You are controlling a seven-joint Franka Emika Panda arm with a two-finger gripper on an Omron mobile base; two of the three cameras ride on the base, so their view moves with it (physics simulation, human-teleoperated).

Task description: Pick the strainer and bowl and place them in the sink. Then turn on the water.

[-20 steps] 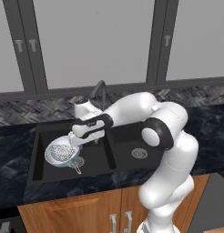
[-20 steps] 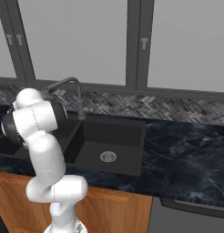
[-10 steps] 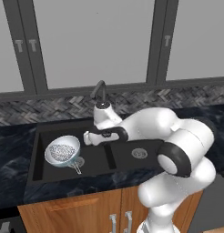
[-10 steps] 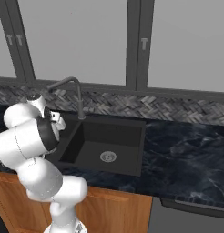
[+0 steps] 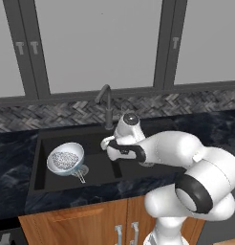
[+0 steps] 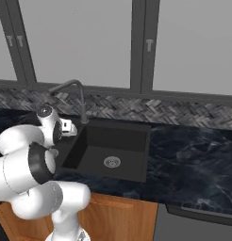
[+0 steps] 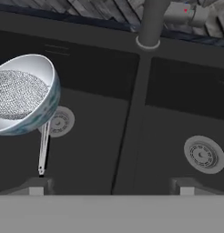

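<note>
sink left basin: bowl holding strainer | gripper: released, holding nothing

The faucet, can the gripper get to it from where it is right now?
Probably yes. The open gripper hangs empty over the sink divider, facing the faucet base, with nothing between them. The bowl and strainer sit off in the other basin.

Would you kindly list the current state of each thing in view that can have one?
strainer: sitting inside the bowl, handle sticking out over the rim toward the basin floor.
bowl: tilted, in the sink's left basin.
sink: holds bowl and strainer in the left basin; right basin holds nothing.
faucet: no water running from it.
gripper: jaws open, holding nothing, above the divider between the basins.
</note>
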